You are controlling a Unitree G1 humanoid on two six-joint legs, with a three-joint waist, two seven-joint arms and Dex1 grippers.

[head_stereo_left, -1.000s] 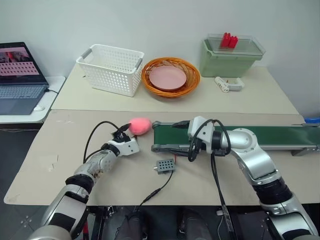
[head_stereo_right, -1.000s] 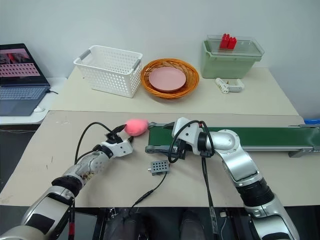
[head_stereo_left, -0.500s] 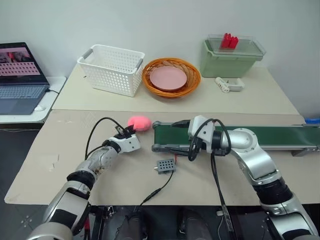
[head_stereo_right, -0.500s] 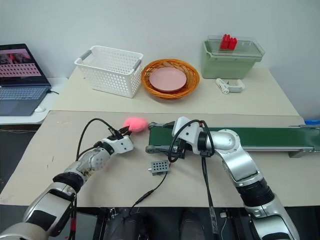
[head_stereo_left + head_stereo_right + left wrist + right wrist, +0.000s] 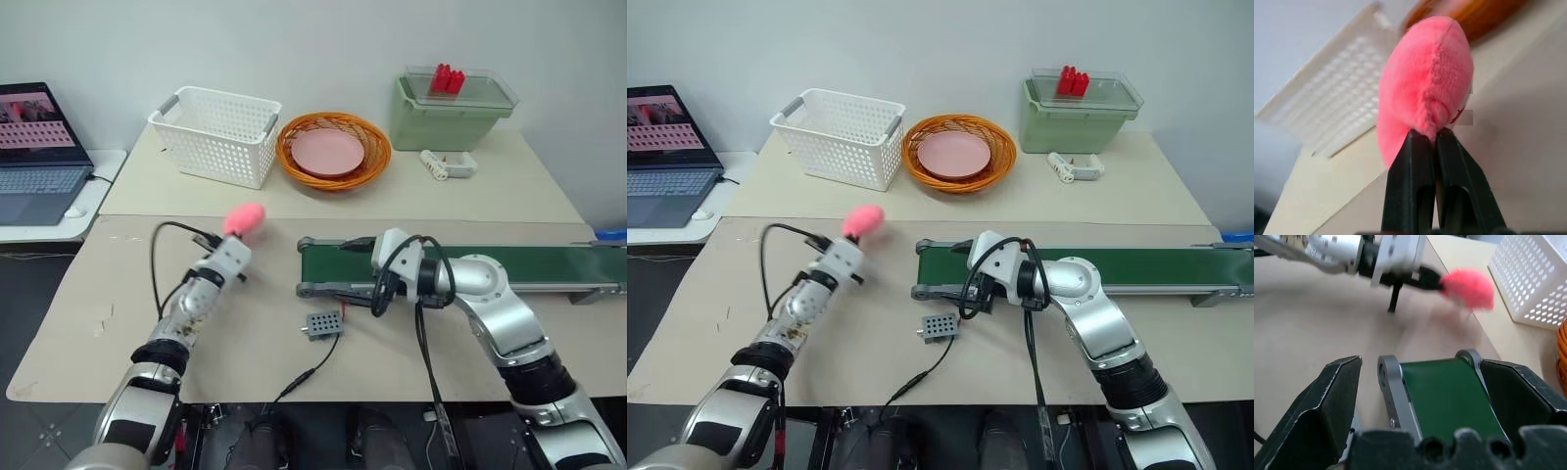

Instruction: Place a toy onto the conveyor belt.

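Left gripper has its two black fingers pressed together on a pinch of the toy, which it holds clear of the table, the pink plush standing up beyond the fingertips with its long axis roughly in line with the fingers; the conveyor belt lies to the robot's right of the toy, its near roller end well apart from the plush, and its long axis runs straight across the table from that end toward the right edge; so the coming move, as I judge it, is a carry to the right and then a lowering onto the dark green surface, and the left arm, already holding the toy, is the one to do it; right gripper is spread wide, its fingers standing on either side of the belt's near end and grasping nothing; behind, on the far table, the white basket looks empty; the orange basket holds a pink plate; the pale green bin is closed under a clear lid with red pieces showing at its top.
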